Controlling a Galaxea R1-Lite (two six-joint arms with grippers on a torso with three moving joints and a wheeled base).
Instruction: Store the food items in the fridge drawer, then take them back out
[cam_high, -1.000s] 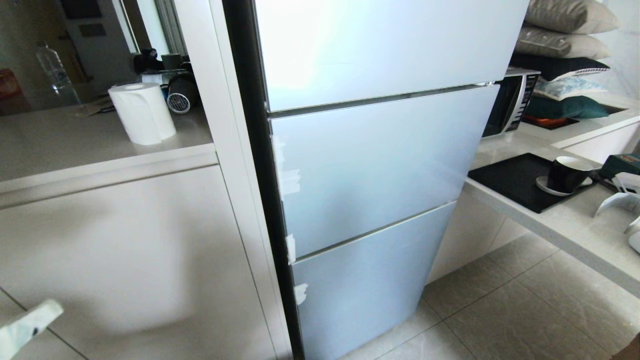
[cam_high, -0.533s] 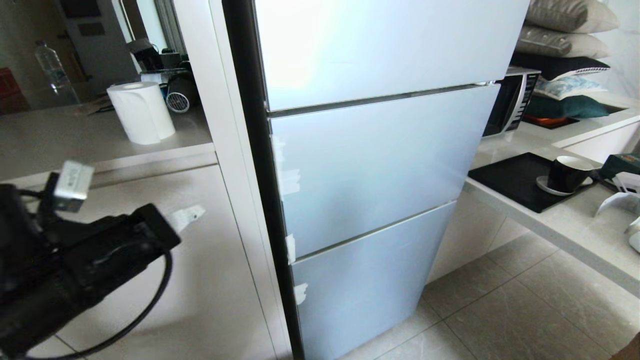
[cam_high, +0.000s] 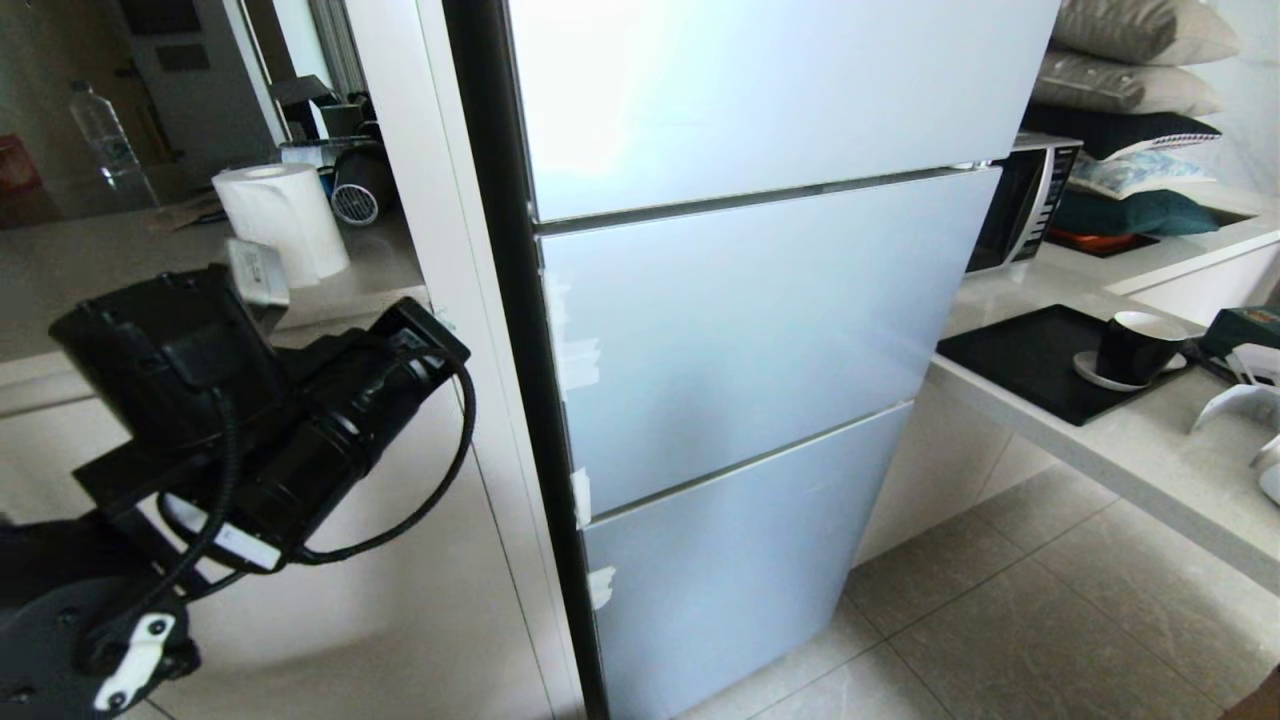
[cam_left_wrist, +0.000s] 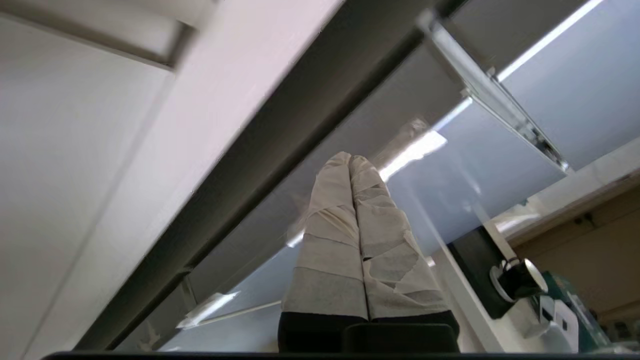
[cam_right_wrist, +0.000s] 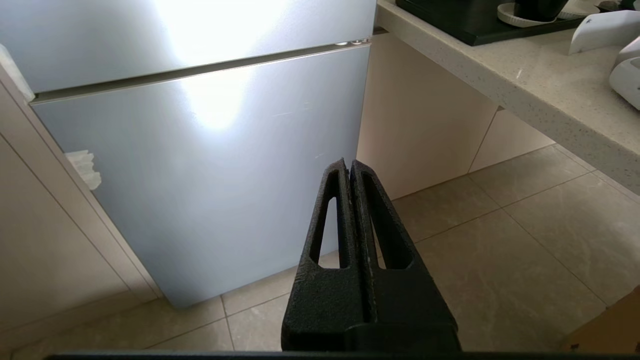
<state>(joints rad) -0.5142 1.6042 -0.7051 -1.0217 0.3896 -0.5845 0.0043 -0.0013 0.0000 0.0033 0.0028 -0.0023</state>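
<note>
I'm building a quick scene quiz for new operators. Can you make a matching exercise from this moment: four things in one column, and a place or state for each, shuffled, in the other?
Things:
1. paper towel roll
2. black cup
3. left gripper
4. microwave

Places or states:
A. on a saucer on the black mat, right counter
B. wrapped in pale tape, fingers shut, near the fridge's left edge
C. upright on the left counter
D. behind the fridge's right side, beside stacked pillows

Pairs: 1-C, 2-A, 3-B, 4-D

Left tabletop (cam_high: 120, 270) carries a paper roll (cam_high: 280, 220); right tabletop (cam_high: 1150, 440) carries a black tray (cam_high: 1020, 365) with 1 cup (cam_high: 1135, 345).
</note>
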